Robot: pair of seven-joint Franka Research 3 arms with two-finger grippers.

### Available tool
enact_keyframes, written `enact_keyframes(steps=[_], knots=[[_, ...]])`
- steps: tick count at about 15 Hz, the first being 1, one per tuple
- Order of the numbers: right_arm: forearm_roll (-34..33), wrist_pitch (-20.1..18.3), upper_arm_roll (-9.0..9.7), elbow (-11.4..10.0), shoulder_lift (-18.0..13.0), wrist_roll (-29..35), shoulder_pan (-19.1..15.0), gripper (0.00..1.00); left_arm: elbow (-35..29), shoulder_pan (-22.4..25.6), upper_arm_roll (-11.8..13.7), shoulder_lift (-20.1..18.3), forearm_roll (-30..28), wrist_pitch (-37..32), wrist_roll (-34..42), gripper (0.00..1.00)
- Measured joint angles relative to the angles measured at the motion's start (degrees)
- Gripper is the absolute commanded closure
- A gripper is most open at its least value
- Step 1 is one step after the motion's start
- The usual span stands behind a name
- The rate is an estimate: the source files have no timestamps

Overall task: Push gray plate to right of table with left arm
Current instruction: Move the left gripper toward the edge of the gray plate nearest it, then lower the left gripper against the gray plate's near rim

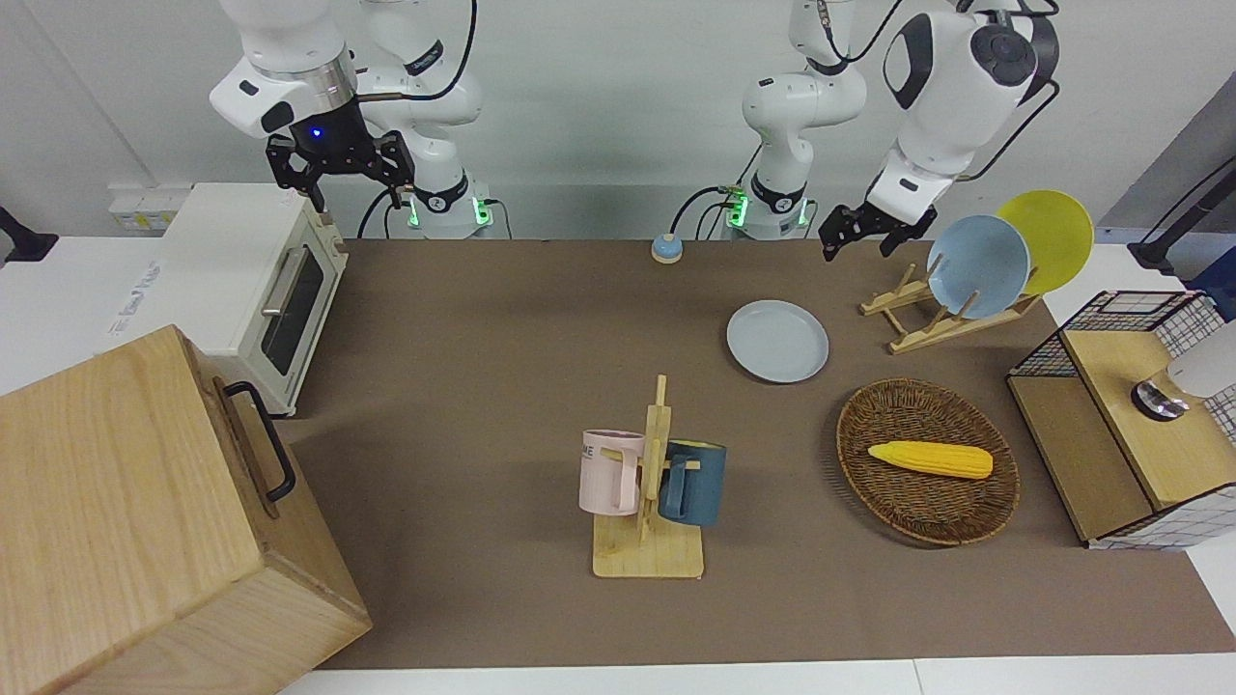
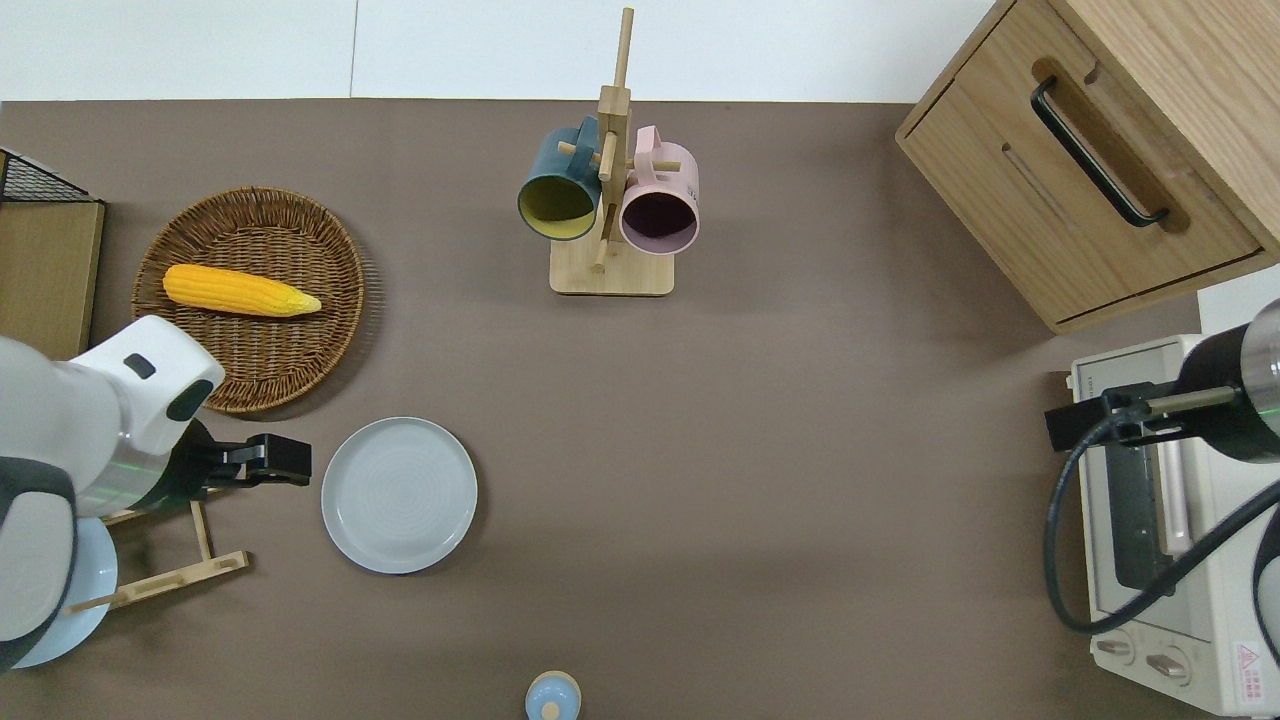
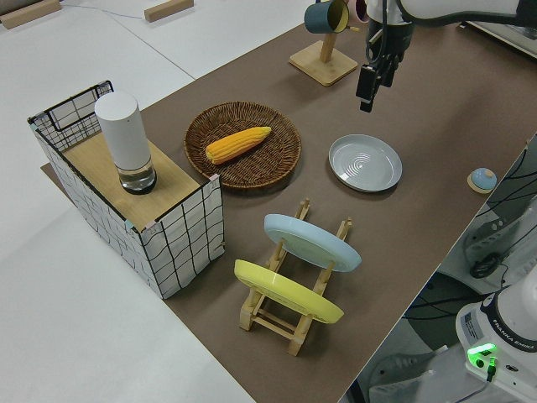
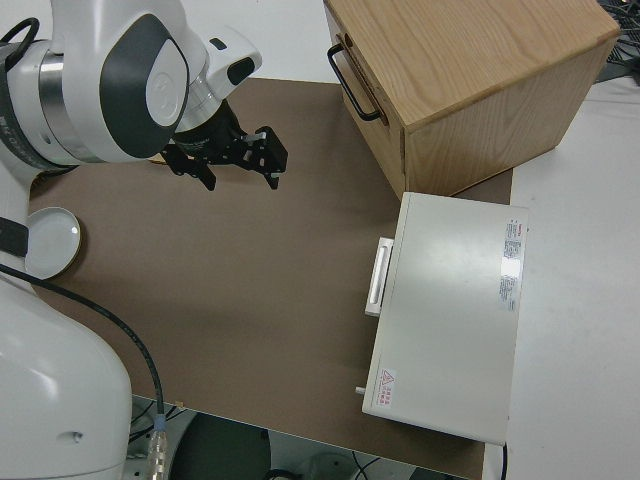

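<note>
On your brown-covered table (image 2: pixel 760 420), the round pale gray plate (image 2: pixel 399 495) lies flat; your left hand (image 2: pixel 285 461) hovers just beside it (open, not clenched).

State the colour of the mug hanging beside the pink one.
Dark blue mug, yellow inside; the overhead view shows both best.

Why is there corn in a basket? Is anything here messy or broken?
Nothing looks broken or spilled. The corn just lies neatly in the wicker basket. The gray plate sits flat on the table, and both mugs hang on their wooden stand. The left gripper hangs beside the plate.
</note>
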Motion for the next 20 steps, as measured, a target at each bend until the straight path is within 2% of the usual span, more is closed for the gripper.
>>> enact_keyframes(steps=[3, 7, 10, 16, 19, 20], knots=[[0.0, 0.0, 0.00, 0.0, 0.0, 0.0, 0.0, 0.005, -6.7, 0.0, 0.0, 0.8, 0.0, 6.5, 0.0, 0.00], [0.0, 0.0, 0.00, 0.0, 0.0, 0.0, 0.0, 0.005, -11.8, 0.1, 0.4, 0.9, 0.0, 10.8, 0.0, 0.01], [0.0, 0.0, 0.00, 0.0, 0.0, 0.0, 0.0, 0.005, -16.2, 0.1, 0.5, 1.8, 0.0, 16.7, 0.0, 0.01], [0.0, 0.0, 0.00, 0.0, 0.0, 0.0, 0.0, 0.005, -18.8, 0.1, 0.6, 7.7, 0.0, 24.6, 0.0, 0.05], [0.0, 0.0, 0.00, 0.0, 0.0, 0.0, 0.0, 0.005, -19.2, 0.2, 0.6, 9.2, 0.0, 25.8, 0.0, 0.08], [0.0, 0.0, 0.00, 0.0, 0.0, 0.0, 0.0, 0.005, -19.3, 0.2, 0.6, 9.4, 0.0, 26.0, 0.0, 0.14]])
